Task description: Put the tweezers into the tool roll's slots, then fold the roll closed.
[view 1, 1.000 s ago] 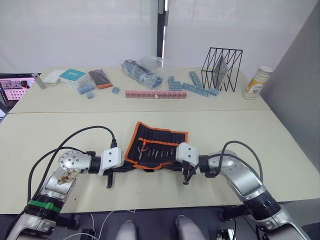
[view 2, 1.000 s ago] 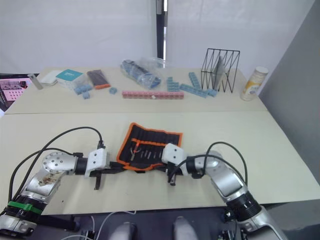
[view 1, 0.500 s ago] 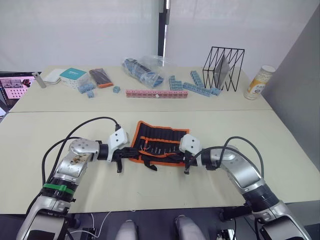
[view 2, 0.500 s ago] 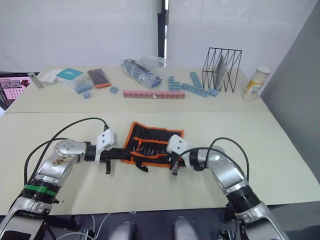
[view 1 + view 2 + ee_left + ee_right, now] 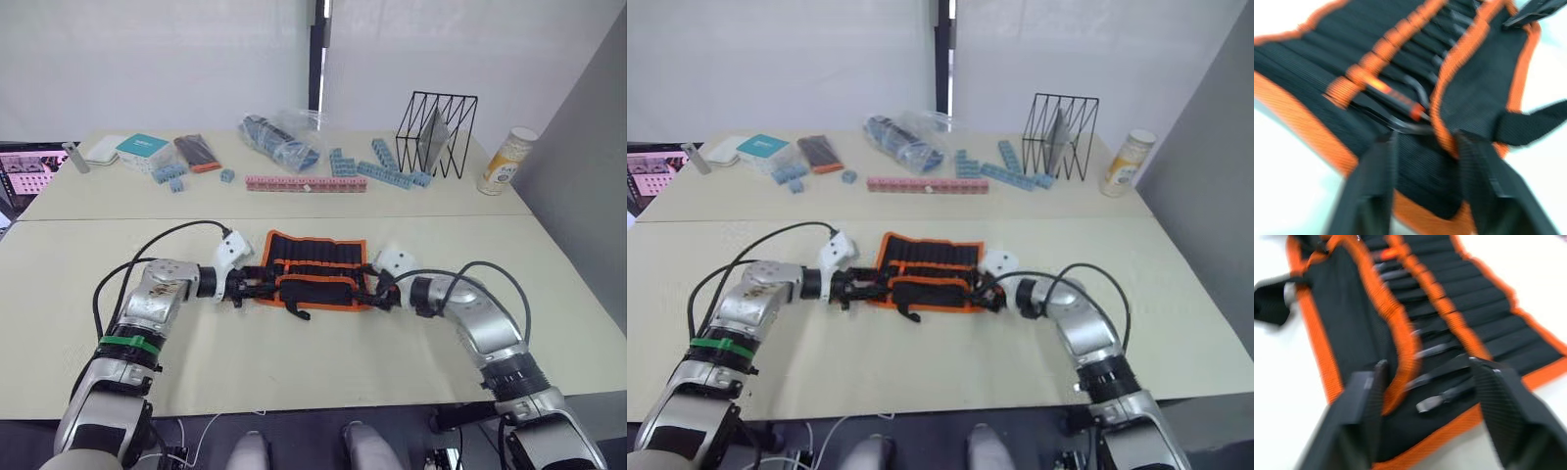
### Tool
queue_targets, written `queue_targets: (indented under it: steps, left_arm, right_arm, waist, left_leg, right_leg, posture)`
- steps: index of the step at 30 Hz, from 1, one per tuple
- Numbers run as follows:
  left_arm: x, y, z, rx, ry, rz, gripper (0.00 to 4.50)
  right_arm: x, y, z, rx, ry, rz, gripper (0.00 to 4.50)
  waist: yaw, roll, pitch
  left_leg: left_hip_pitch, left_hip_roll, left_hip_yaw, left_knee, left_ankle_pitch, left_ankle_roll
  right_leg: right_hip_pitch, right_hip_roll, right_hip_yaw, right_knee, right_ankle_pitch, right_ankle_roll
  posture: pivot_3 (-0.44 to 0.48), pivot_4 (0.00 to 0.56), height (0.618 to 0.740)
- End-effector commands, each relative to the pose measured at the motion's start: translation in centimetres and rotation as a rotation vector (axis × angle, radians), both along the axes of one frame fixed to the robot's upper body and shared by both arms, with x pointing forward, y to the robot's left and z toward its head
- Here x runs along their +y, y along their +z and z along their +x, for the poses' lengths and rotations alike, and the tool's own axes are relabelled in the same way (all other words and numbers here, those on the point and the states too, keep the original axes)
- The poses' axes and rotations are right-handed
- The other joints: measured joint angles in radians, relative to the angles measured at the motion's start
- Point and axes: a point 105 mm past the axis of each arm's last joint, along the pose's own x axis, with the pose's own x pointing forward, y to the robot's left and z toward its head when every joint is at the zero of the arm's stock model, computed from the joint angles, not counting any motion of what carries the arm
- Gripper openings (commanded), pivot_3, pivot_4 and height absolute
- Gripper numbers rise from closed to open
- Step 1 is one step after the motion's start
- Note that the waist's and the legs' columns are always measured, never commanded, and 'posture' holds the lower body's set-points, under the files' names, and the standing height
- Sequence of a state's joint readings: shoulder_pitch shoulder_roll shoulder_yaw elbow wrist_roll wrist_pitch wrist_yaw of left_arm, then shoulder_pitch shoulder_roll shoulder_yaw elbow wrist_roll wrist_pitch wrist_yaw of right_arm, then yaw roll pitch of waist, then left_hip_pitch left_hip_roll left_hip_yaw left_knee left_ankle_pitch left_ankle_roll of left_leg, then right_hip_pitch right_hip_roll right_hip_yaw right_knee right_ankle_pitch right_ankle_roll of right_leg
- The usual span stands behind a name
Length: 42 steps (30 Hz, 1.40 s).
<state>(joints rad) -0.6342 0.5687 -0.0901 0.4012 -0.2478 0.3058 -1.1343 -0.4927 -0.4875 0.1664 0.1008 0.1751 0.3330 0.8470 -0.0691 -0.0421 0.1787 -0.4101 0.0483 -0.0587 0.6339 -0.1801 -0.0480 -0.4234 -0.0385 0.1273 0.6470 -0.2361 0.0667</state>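
Beige worktop, white walls; your left pincer and right pincer gape astride the tool roll.

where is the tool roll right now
In the left eye view the tool roll lies on the near table, centred between the left tool and the right tool, with its near flap folded over.

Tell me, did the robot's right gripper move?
Yes. The right gripper went farther up the table toward the wire rack, folding the tool roll's near edge.
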Motion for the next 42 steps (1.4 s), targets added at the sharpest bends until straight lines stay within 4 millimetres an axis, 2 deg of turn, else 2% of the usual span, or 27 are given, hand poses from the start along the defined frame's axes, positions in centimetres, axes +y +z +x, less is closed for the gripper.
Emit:
queue_targets:
  steps: [1, 2, 4, 6, 9, 13, 17, 23, 28, 31, 35, 42]
  left_arm:
    - [-0.7, 5.3, 0.1, -0.217, -0.033, -0.109, 3.56]
    - [-0.8, 5.8, 0.1, -0.248, -0.029, -0.115, 3.81]
    - [-1.0, 6.6, -0.3, -0.284, -0.043, -0.127, 4.47]
    - [-1.4, 7.2, -1.0, -0.295, -0.067, -0.154, 4.47]
    - [-2.8, 6.0, -3.6, -0.213, -0.176, -0.167, 4.47]
    - [-3.5, 4.0, -4.1, -0.152, -0.133, -0.171, 3.35]
    - [-3.7, 1.5, -3.2, -0.163, -0.064, -0.077, 1.96]
    - [-4.5, -0.2, -1.8, -0.177, 0.009, -0.094, 0.01]
    - [-5.4, -2.1, -0.9, -0.149, 0.036, -0.060, 0.01]
    - [-4.9, -3.6, 0.5, -0.140, 0.117, -0.005, 0.01]
    - [-4.1, -4.5, 1.4, -0.126, 0.172, 0.030, 0.01]
    - [-4.0, -5.7, 0.5, -0.019, 0.164, -0.030, 0.01]
  right_arm:
    - [-0.5, 3.1, -0.4, -0.058, 0.000, 0.123, 4.23]
    - [-0.6, 3.4, -0.4, -0.065, -0.008, 0.136, 4.47]
    - [-0.7, 4.2, -0.6, -0.082, -0.018, 0.173, 4.50]
    - [-0.3, 4.7, -1.2, -0.057, 0.000, 0.229, 4.50]
    - [1.3, 4.6, -2.3, -0.017, 0.057, 0.275, 4.50]
    - [3.2, 3.4, -3.0, -0.009, 0.085, 0.232, 3.37]
    - [4.7, 1.3, -2.8, -0.010, 0.025, 0.178, 1.93]
    - [5.7, -0.6, -2.1, -0.019, -0.057, 0.146, 0.00]
    - [5.4, -1.9, -1.2, -0.014, -0.116, 0.105, 0.00]
    - [4.6, -2.5, -0.4, -0.019, -0.171, 0.081, 0.00]
    - [3.1, -2.9, 0.1, -0.028, -0.231, 0.053, 0.00]
    - [1.3, -2.8, 0.6, -0.024, -0.306, 0.103, 0.00]
  waist:
    - [0.000, 0.000, 0.000]
    - [0.001, 0.000, 0.000]
    - [0.001, 0.000, 0.000]
    - [0.001, 0.000, 0.000]
    - [-0.005, 0.000, 0.000]
    - [-0.003, 0.000, 0.000]
    - [0.000, 0.000, 0.000]
    - [0.003, 0.000, 0.000]
    - [0.002, 0.000, 0.000]
    - [0.002, 0.000, 0.000]
    - [0.002, 0.000, 0.000]
    - [0.001, 0.000, 0.000]
  left_leg:
    - [0.000, 0.000, 0.000, 0.000, 0.000, 0.000]
    - [-0.001, 0.000, 0.000, 0.000, 0.000, 0.000]
    - [-0.001, 0.000, 0.000, 0.000, 0.000, 0.000]
    - [0.000, 0.000, 0.000, 0.000, 0.000, 0.000]
    - [0.000, 0.000, 0.000, -0.001, 0.000, 0.000]
    - [0.001, 0.000, 0.000, -0.003, 0.000, 0.000]
    - [0.001, 0.000, 0.001, 0.000, 0.000, 0.000]
    - [0.000, 0.000, 0.001, 0.000, 0.000, 0.000]
    - [0.000, 0.000, 0.000, -0.001, 0.000, 0.000]
    - [0.000, 0.000, 0.000, -0.001, 0.000, 0.000]
    - [0.003, 0.000, 0.000, 0.000, 0.000, 0.000]
    - [0.005, 0.000, 0.000, 0.000, 0.002, 0.002]
  right_leg:
    - [0.000, 0.000, 0.000, 0.000, 0.000, 0.000]
    - [0.000, 0.000, 0.000, -0.001, 0.000, 0.000]
    - [0.000, 0.000, 0.000, -0.001, 0.000, 0.000]
    - [0.000, 0.000, 0.000, -0.001, 0.000, 0.000]
    - [0.000, 0.000, 0.000, -0.001, 0.000, 0.000]
    - [0.000, 0.000, 0.001, -0.001, 0.000, 0.000]
    - [0.001, 0.000, 0.001, -0.001, 0.000, 0.000]
    - [0.000, 0.000, 0.001, -0.002, 0.000, 0.000]
    - [0.000, 0.000, 0.001, -0.002, 0.000, 0.000]
    - [0.001, 0.000, 0.001, -0.002, 0.000, 0.000]
    - [0.004, 0.000, 0.001, -0.002, 0.001, 0.001]
    - [0.004, 0.000, 0.001, -0.002, 0.001, 0.001]
  posture:
    - [0.000, 0.150, 0.737]
    - [0.000, 0.150, 0.737]
    - [0.000, 0.150, 0.737]
    - [0.000, 0.150, 0.737]
    - [0.000, 0.150, 0.737]
    - [0.000, 0.150, 0.737]
    - [0.000, 0.150, 0.737]
    - [0.000, 0.150, 0.737]
    - [0.000, 0.150, 0.737]
    - [0.000, 0.150, 0.737]
    - [0.000, 0.150, 0.737]
    - [0.000, 0.150, 0.737]
